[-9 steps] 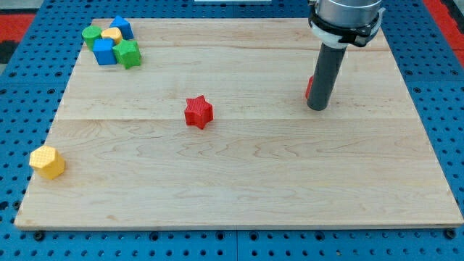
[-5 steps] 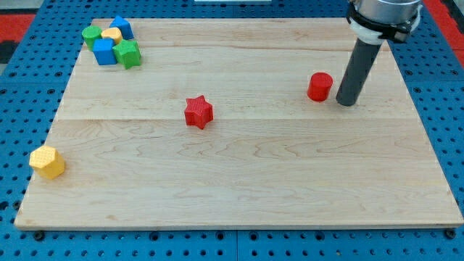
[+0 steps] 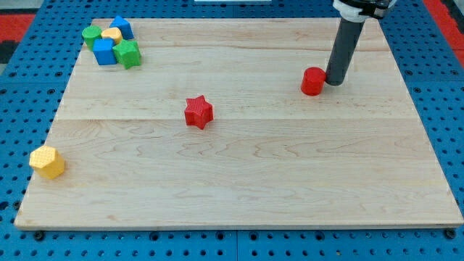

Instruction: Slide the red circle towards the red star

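Note:
The red circle [image 3: 312, 81] lies on the wooden board at the view's right, upper half. My tip [image 3: 334, 82] rests right against its right side, touching or nearly so. The red star [image 3: 198, 112] lies near the board's middle, well to the left of the circle and a little lower.
A cluster sits at the board's top left: a green block [image 3: 91, 33], a yellow block [image 3: 112, 34], two blue blocks [image 3: 122, 27] [image 3: 104, 51] and a green block [image 3: 128, 54]. A yellow hexagon-like block [image 3: 47, 162] lies at the lower left. The board's edge [image 3: 232, 221] borders blue pegboard.
My tip moved from in front of the red circle out to its right, then back up against its right side. The circle has shifted slightly left and up.

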